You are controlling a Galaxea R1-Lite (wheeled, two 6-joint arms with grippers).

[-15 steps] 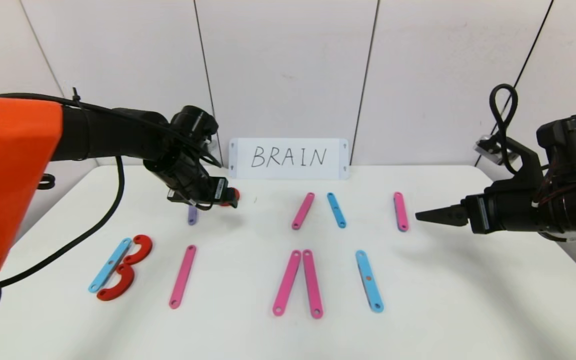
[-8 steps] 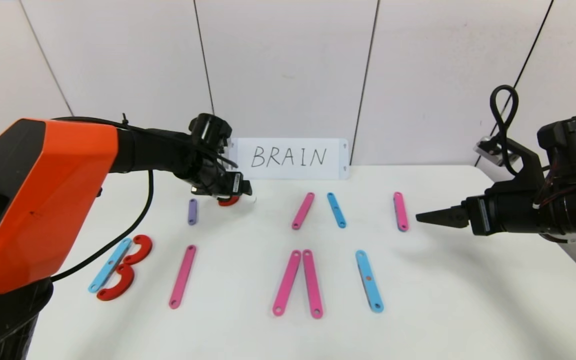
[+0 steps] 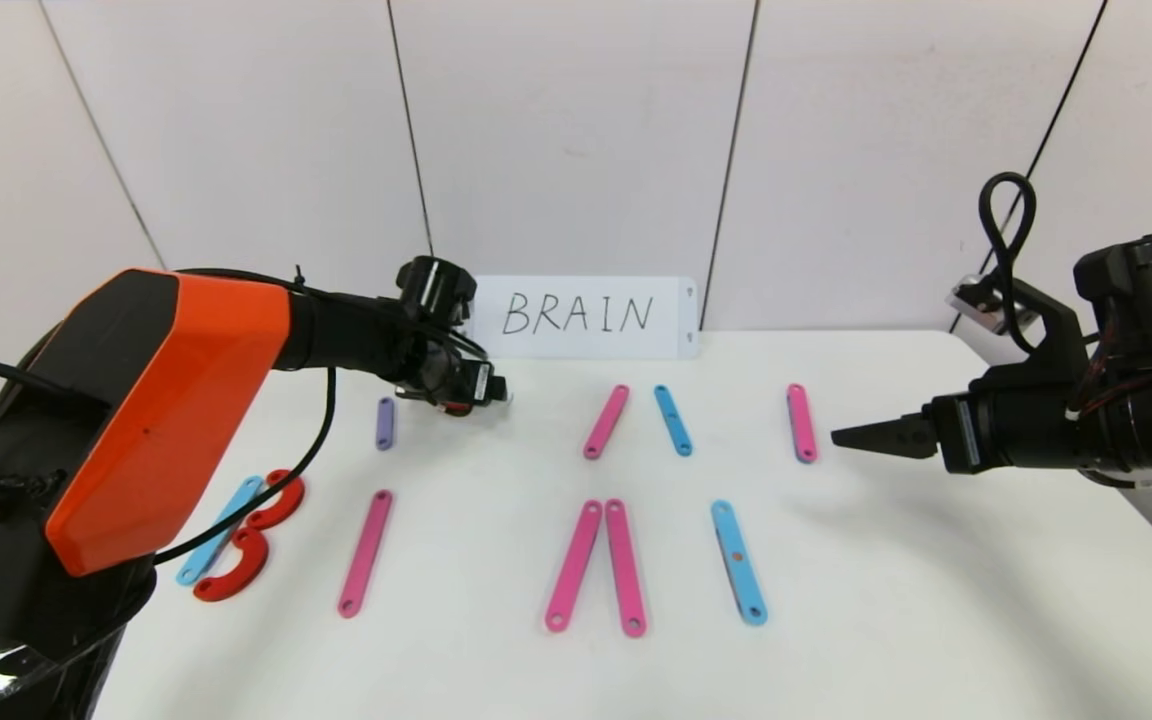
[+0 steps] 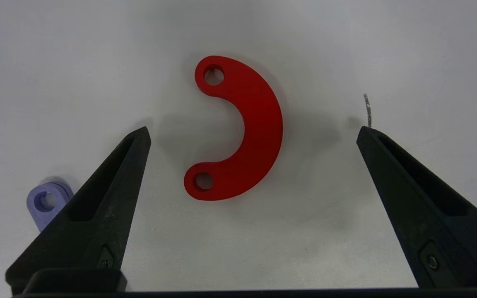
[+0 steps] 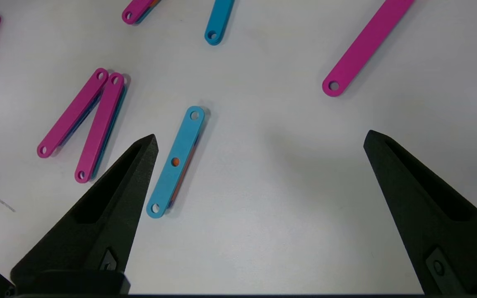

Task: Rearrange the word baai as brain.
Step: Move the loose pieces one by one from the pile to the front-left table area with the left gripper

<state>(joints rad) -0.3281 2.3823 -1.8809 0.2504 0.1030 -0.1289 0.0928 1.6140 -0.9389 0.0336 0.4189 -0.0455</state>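
Note:
A red C-shaped curve (image 4: 259,124) lies flat on the white table, between the fingers of my open left gripper (image 4: 254,130), which hovers just above it without touching. In the head view this gripper (image 3: 468,396) is at the back left, right of a short purple strip (image 3: 385,422), and hides most of the curve (image 3: 456,408). The B stands at the front left: a light-blue strip (image 3: 221,528) with two red curves (image 3: 271,505). Pink strips (image 3: 366,552) and blue strips (image 3: 738,562) lie across the table. My right gripper (image 3: 851,436) is open and empty, held above the table's right side.
A white card with handwritten BRAIN (image 3: 576,316) stands at the back against the wall. Two pink strips (image 3: 596,565) meet in a narrow V at the front middle. A pink strip (image 3: 801,422) lies just left of the right gripper.
My left arm has swung right and toward the back, uncovering the purple strip. The red curve has gone from the gripper's tip to under the open gripper. The right arm has not moved.

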